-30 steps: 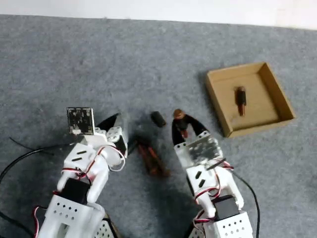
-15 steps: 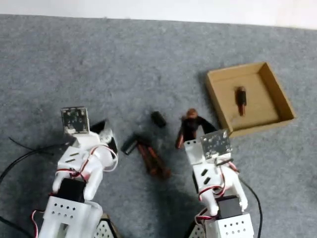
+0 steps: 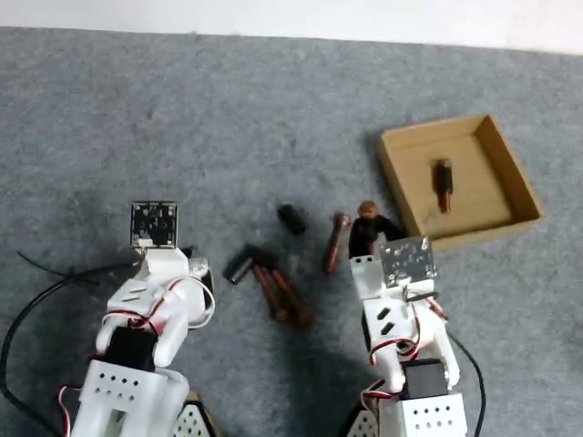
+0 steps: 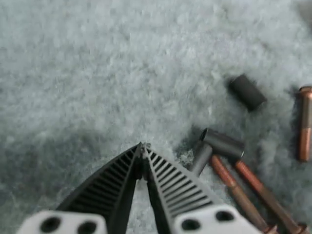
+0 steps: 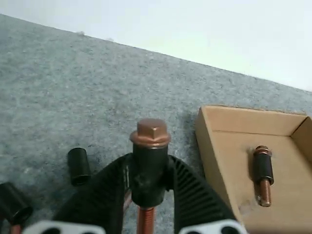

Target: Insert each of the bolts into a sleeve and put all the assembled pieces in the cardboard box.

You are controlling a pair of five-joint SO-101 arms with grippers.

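My right gripper (image 3: 371, 229) (image 5: 148, 165) is shut on an upright copper bolt in a black sleeve (image 5: 149, 170), just left of the cardboard box (image 3: 510, 168). One assembled piece (image 3: 443, 185) (image 5: 263, 174) lies in the box. A bare bolt (image 3: 335, 241) lies beside my right gripper, and a loose sleeve (image 3: 291, 218) (image 4: 247, 91) lies farther left. Two bolts (image 3: 282, 291) with black sleeves (image 4: 223, 142) at their ends lie between the arms. My left gripper (image 4: 143, 151) is shut on nothing, just short of those sleeves.
Grey carpet (image 3: 182, 118) covers the table, with open room at the back and left. The box's near wall (image 5: 207, 146) stands close to my right gripper. A black cable (image 3: 36, 296) trails at the front left.
My right gripper has carried the sleeved bolt to the right, toward the box, uncovering a bare bolt. The left arm drew back, its gripper shut, leaving a sleeve by the two bolts.
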